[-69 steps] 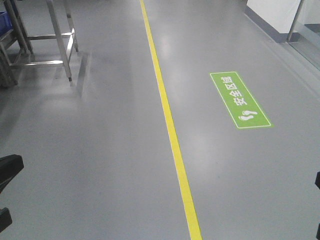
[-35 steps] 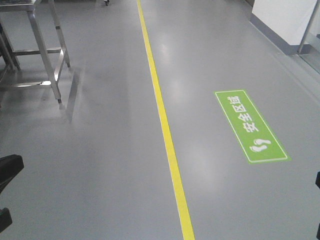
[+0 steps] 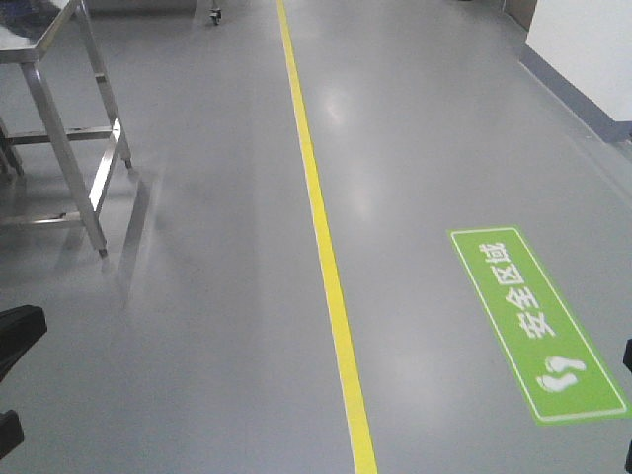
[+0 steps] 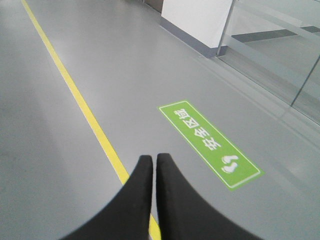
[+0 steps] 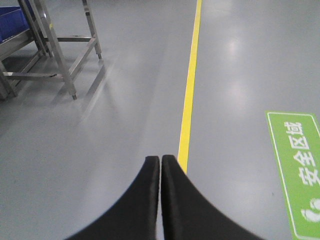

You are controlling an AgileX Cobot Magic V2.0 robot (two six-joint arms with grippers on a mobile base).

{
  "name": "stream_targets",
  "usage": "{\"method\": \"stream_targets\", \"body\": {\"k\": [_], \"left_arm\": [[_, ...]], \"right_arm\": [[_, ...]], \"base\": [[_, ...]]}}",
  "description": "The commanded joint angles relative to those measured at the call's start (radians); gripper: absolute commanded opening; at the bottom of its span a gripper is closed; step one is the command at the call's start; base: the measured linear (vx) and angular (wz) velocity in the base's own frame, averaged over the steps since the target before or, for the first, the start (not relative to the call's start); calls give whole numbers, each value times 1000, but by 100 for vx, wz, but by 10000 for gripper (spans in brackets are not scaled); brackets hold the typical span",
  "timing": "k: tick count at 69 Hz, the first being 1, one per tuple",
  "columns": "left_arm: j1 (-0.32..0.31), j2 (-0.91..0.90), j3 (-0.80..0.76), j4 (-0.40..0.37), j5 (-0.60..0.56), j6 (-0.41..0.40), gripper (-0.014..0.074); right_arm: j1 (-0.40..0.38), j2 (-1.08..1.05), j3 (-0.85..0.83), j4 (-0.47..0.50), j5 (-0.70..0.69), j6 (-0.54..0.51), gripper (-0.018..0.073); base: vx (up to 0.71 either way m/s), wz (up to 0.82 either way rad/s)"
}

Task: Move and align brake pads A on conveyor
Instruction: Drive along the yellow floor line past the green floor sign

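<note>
**Both grippers closed and empty above an open workshop floor.**

The left gripper [image 4: 154, 159] has its two black fingers pressed together with only a hairline seam between them and nothing held; it hangs over the grey floor [image 3: 197, 326] just beside the yellow line [image 3: 324, 247], with the green safety sign [image 3: 533, 321] to the right of that line. The right gripper [image 5: 161, 160] is likewise pinched together on nothing, its tips over the same yellow line. A stainless steel table [image 3: 30, 41] stands at the left of the front view, and the right wrist view shows a blue bin [image 5: 12, 22] on a low shelf beyond it. The brake pads A and the conveyor lie outside all three views.
</note>
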Motion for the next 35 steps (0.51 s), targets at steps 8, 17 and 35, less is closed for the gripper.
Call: {"method": "stream_targets", "body": {"k": [8,17,35], "left_arm": [[-5,4,-27,-20,-45,3,-6],[-5,4,-27,-20,-45,3,-6],[-5,4,-27,-20,-45,3,-6]], "right_arm": [[-3,8,-26,2,-74,-2,-7],[-3,8,-26,2,-74,-2,-7],[-3,8,-26,2,-74,-2,-7]], "base": [[61,3],[61,2],[61,4]]}}
